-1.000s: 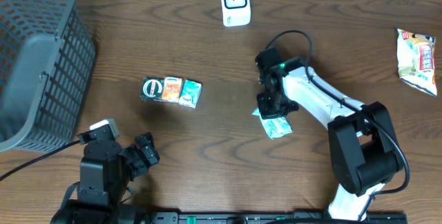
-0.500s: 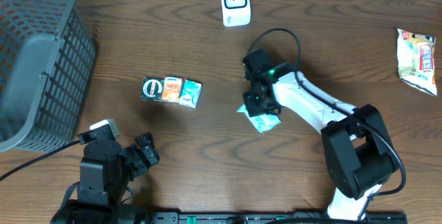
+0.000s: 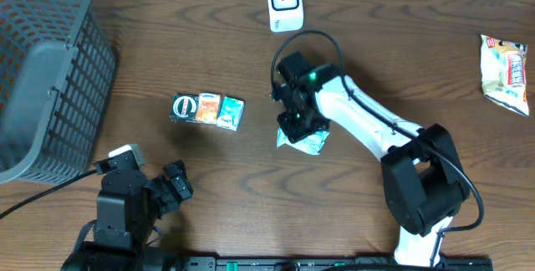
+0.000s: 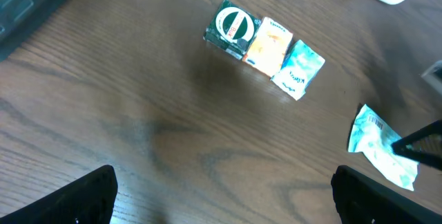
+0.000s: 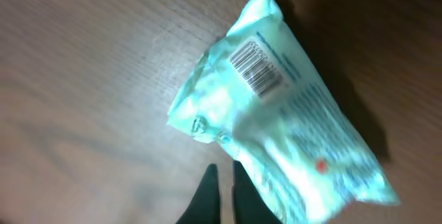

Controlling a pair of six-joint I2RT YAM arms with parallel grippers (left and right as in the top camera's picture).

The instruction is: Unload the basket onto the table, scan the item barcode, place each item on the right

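A light-blue packet [image 3: 304, 142] hangs just above the table's middle, and my right gripper [image 3: 294, 125] is shut on its edge. In the right wrist view the packet [image 5: 276, 120] shows its printed barcode [image 5: 257, 68] facing the camera, with my right gripper [image 5: 224, 177] pinching the packet's near edge, fingers almost together. A white scanner [image 3: 284, 3] stands at the back edge, beyond the packet. My left gripper [image 3: 175, 184] rests open at the front left, holding nothing. In its wrist view the left gripper [image 4: 224, 196] sees the packet [image 4: 380, 148] at the right.
A row of small packs [image 3: 206, 109] lies left of centre, also seen in the left wrist view [image 4: 266, 48]. A grey mesh basket [image 3: 42, 79] fills the far left. A snack bag [image 3: 506, 70] lies at the right edge.
My right gripper has carried the light-blue packet to the left and slightly toward the scanner. The left arm has not moved.
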